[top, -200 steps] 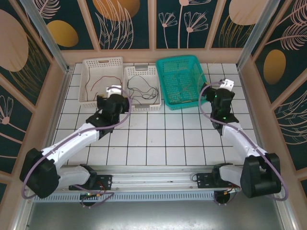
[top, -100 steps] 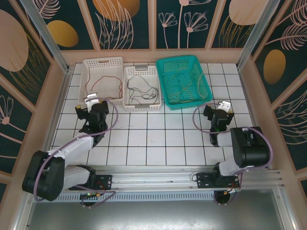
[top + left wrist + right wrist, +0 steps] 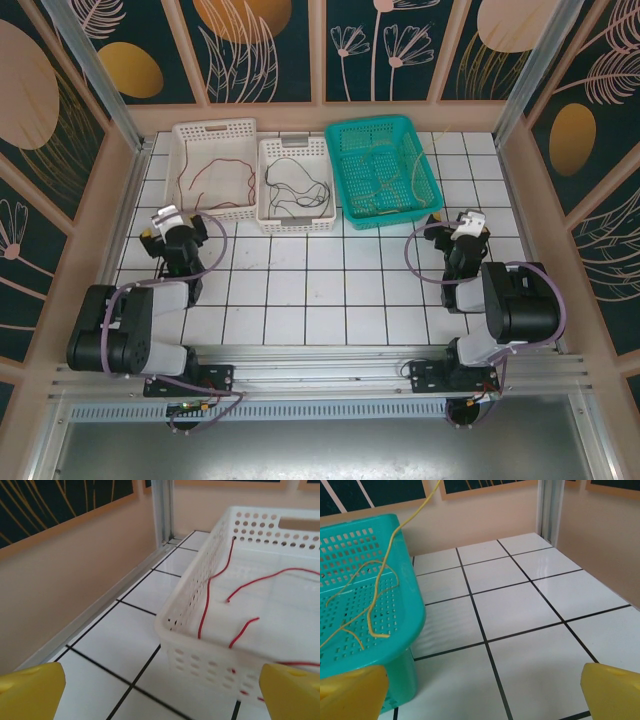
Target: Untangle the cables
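The cables lie sorted in three baskets at the back. Red cables [image 3: 215,172] sit in the left white basket [image 3: 213,125], and a black cable [image 3: 290,182] in the middle white basket [image 3: 296,224]. A yellow cable [image 3: 416,172] is in the teal basket [image 3: 370,124] and pokes over its right rim. My left gripper [image 3: 172,222] is open and empty, just short of the left basket's near left corner. The left wrist view shows the red cables [image 3: 205,605] past that gripper [image 3: 162,700]. My right gripper [image 3: 463,222] is open and empty, right of the teal basket. The right wrist view shows the yellow cable [image 3: 380,580] left of that gripper [image 3: 482,700].
The tiled table [image 3: 320,280] is walled on three sides by beige panels. The left wall [image 3: 60,575] runs close to my left gripper. Both arms are folded back near their bases, with lilac hoses [image 3: 415,250] looping beside them.
Both arms drew back from the baskets toward the near edge and folded up, the left one swinging left and the right one back. Both grippers stayed open and empty.
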Controlling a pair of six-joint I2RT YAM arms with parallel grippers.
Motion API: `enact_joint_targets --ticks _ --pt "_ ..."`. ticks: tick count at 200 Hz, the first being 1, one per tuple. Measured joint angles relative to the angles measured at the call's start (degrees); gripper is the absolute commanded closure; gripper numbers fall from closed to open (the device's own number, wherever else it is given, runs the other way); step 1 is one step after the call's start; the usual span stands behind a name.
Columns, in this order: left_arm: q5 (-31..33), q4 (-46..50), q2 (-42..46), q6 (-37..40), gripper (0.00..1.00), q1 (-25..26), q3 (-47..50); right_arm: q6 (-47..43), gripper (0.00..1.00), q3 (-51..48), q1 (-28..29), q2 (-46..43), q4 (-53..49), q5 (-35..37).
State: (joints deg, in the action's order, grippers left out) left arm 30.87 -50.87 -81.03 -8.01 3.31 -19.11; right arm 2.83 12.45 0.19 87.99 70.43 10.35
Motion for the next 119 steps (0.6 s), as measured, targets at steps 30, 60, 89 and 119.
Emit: enact_joint_targets --ticks 30,60,89,119 --pt "-8.55 -10.88 -2.89 0.33 0.01 -2.62 3.74 0.0 0.01 0.0 0.02 0.0 0.44 0.0" --pt "-12.79 -16.39 -6.27 0.72 0.01 -2.45 6.03 0.0 0.01 0.0 0.02 0.0 0.55 0.0" --pt "-13.97 -19.56 -6.34 0.92 0.01 -2.45 6.1 0.0 0.01 0.0 0.02 0.0 0.55 0.0" --pt "-14.05 -21.27 -6.34 0.92 0.01 -2.45 6.38 0.0 0.01 0.0 0.0 0.0 0.57 0.0"
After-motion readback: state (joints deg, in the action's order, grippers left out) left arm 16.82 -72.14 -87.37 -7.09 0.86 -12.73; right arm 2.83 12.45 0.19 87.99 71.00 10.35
